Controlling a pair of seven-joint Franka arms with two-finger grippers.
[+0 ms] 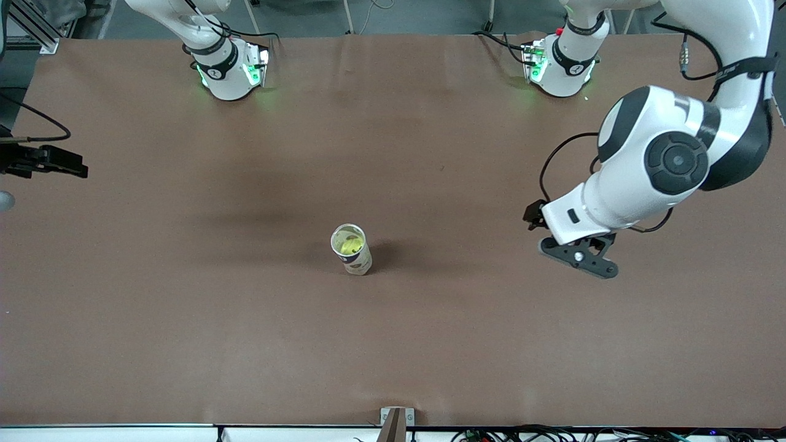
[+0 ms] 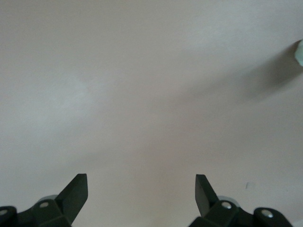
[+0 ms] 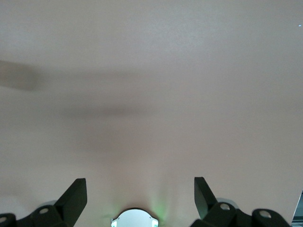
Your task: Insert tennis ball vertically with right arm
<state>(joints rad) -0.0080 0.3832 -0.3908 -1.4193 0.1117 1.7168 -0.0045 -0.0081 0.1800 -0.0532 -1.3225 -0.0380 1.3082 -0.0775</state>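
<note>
**Ball already down in the tube**

Over the right arm's end of the table, my right gripper (image 3: 140, 198) hangs spread wide, empty. Mid-table, the upright tube (image 1: 352, 249) holds the tennis ball (image 1: 350, 246) inside. My left gripper (image 2: 141, 198) moves over bare tabletop, gaping, empty. I judge insertion done; next move: just keep clear.

Can (image 1: 352, 250) upright mid-table, tennis ball (image 1: 350, 246) inside. Left gripper (image 1: 577, 256) over bare table toward left arm's end, well apart from can. Right gripper (image 1: 58, 161) over right-arm table edge.
</note>
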